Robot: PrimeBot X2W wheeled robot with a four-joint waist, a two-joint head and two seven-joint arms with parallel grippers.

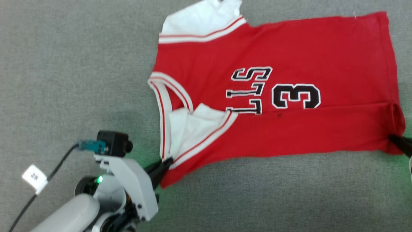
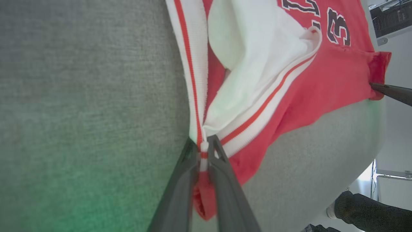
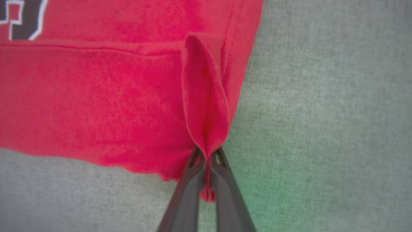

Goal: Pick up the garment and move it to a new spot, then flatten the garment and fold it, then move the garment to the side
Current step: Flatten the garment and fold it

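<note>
The garment (image 1: pixel 289 58), a red jersey with white sleeves, striped trim and black lettering, lies spread front-up on the grey surface, collar toward the left. My left gripper (image 1: pixel 168 162) is shut on the garment's near shoulder, where the striped collar trim (image 2: pixel 202 151) is pinched between its fingers. My right gripper (image 1: pixel 393 139) is shut on the near hem corner, and a raised fold of red cloth (image 3: pixel 206 116) runs up from its closed fingers (image 3: pixel 190 190). The near white sleeve (image 1: pixel 190 129) is bunched and folded over the chest.
Grey carpet-like surface (image 1: pixel 64 64) surrounds the jersey on all sides. A black cable with a white tag (image 1: pixel 33 176) trails by my left wrist. A dark shoe or leg of a person (image 2: pixel 370 209) shows beyond the surface edge in the left wrist view.
</note>
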